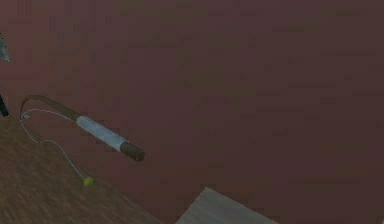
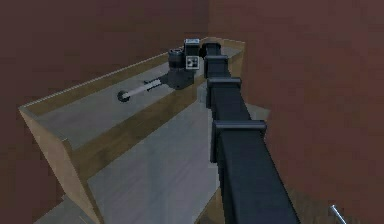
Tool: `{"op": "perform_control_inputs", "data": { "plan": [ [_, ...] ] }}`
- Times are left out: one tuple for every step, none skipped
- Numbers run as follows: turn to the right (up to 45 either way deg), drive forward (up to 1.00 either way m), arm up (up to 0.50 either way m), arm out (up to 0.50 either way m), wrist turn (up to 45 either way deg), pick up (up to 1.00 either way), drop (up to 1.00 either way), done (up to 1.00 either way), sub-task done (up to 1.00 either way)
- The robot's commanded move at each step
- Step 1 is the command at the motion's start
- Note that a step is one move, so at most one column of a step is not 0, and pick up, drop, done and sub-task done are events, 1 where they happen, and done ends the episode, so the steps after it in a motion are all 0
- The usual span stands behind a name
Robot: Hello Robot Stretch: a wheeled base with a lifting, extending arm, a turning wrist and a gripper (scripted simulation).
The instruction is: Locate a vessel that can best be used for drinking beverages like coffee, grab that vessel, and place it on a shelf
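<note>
Hemming the claw (image 2: pixel 135 92), seemingly: low wooden walls (image 2: pixel 55 150).

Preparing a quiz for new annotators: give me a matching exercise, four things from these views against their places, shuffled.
Things:
1. long rod with white band and brown tip
2. small yellow-green ball
3. dark square arm bar
4. grey surface with tan wooden rim
Places:
A. rises from the arm side view's bottom edge
B. forward view's left, slanting down rightward
C. arm side view's left and middle
D. forward view's lower left, below the rod
Pairs: 1-B, 2-D, 3-A, 4-C
</note>
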Motion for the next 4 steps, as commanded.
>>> {"op": "perform_control_inputs", "data": {
  "plan": [
    [0.0, 0.00, 0.00, 0.00, -45.0, 0.00, 0.00, 0.00, 0.00],
    [0.0, 0.00, 0.00, 0.00, -33.0, 0.00, 0.00, 0.00, 0.00],
    [0.0, 0.00, 0.00, -0.38, 0.0, 0.00, 0.00, 0.00, 0.00],
    [0.0, 0.00, 0.00, 0.48, 0.0, 0.00, 0.00, 0.00, 0.00]
  ]
}}
